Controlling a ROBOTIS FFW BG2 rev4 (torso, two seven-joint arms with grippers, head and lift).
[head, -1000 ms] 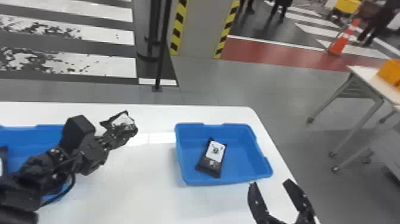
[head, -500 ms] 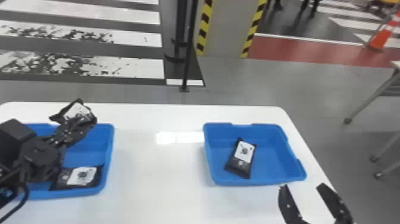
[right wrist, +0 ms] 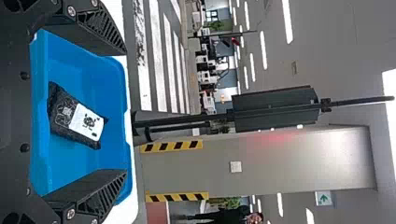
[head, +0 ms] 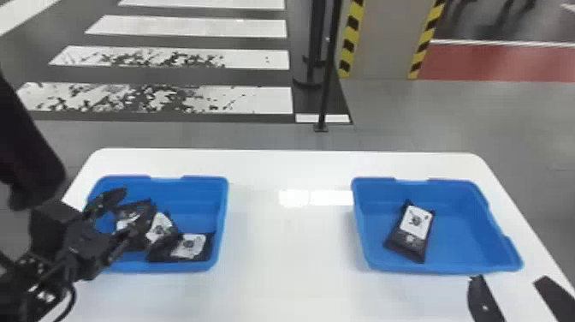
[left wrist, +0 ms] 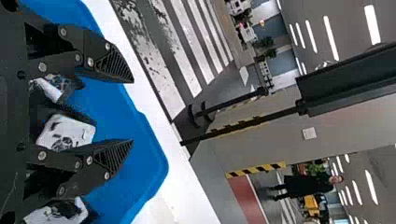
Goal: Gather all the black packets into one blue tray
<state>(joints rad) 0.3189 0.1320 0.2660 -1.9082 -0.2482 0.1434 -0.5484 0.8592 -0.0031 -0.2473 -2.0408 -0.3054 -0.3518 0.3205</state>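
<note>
At lower left I hold my left gripper (head: pixel 139 206) spread over a blue tray (head: pixel 197 199), seemingly with three black packets (head: pixel 189 247); lower right, my right gripper (head: pixel 510 281) gapes.

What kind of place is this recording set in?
Probably a large indoor hall or covered parking-type area, perhaps a demo space; I can't tell which. A zebra crossing is marked on the floor, a grey column has yellow-and-black striped edges, and strip lights run across the ceiling.
</note>
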